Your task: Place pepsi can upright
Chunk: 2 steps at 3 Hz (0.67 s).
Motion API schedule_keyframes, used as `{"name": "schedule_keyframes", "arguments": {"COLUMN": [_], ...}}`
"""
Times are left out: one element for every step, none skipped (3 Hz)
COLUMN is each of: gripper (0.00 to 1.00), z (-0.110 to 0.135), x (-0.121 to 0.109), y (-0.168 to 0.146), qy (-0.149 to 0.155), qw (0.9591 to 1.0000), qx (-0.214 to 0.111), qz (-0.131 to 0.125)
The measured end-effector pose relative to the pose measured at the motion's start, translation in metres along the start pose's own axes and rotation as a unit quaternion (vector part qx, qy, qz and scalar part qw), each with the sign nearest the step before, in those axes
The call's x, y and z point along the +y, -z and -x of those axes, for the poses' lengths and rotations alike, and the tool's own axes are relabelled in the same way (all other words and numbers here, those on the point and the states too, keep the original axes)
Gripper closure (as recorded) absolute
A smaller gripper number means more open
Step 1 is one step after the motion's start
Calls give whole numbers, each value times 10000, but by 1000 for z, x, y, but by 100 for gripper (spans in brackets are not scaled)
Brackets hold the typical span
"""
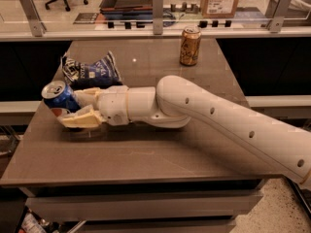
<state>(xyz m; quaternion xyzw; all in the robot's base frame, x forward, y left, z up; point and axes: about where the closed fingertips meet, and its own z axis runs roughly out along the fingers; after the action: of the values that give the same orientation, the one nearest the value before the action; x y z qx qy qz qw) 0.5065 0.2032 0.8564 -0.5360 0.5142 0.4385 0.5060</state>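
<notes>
Brown tabletop [146,159] beneath gripper [73,108], clamped around tilted pepsi can [57,97] between both fingers, silver top pointing up-left. Just behind gripper: snack bag [92,72]. Well beyond the wrist: upright gold-tan can [190,45].

Single arm [233,130], white, enters from lower right edge and stretches leftward, low and nearly level. Thick forearm segment rises to rounded joint near mid-frame. Narrower wrist [124,106] carries on left from that joint. Gripper [68,108] at far left end of arm, low over left part of table [146,154], pointing left. Two cream fingers [80,121], one above, one below, clamped on pepsi can [57,97]. Can tilted in grip, silver top facing up-left.
</notes>
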Motion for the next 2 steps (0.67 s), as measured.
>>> {"name": "schedule_keyframes", "arguments": {"gripper": [100, 84], "z": [-7, -7], "x": [4, 4], "y": [-7, -7], "qy": [-146, -145], "qw": [9999, 9999], "qx": [-45, -45], "qz": [49, 49]}}
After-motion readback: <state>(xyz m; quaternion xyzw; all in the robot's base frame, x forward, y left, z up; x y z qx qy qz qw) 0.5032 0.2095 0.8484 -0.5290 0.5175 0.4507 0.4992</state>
